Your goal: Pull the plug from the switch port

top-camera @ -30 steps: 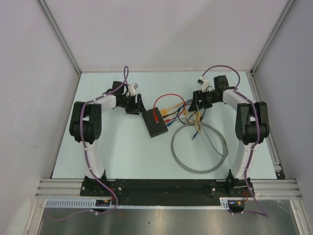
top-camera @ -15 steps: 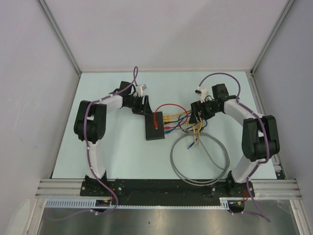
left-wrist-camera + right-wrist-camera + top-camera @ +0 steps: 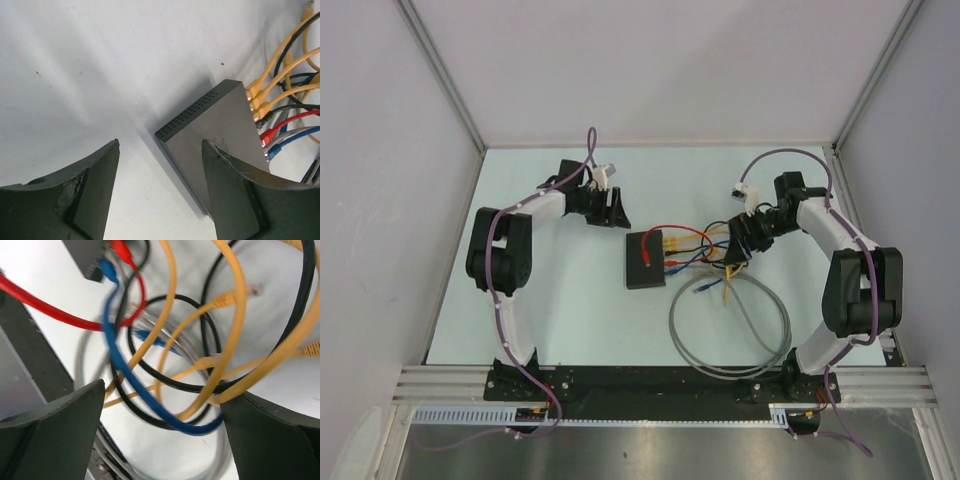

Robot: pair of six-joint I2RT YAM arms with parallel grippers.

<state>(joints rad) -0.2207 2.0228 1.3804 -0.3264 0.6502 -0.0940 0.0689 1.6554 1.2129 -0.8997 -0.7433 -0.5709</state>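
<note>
While left pincer (image 3: 616,213) and right pincer (image 3: 735,246) both gape wide and empty either side of the switch (image 3: 647,262), it looks like approach time: next, one must close on a plug (image 3: 267,134).

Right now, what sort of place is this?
Probably a lab robot test cell: plain grey partition walls enclose a pale tabletop, two white-and-black robot arms are bolted at its edge, and coloured network cables plug into a small matte-black switch box.
</note>
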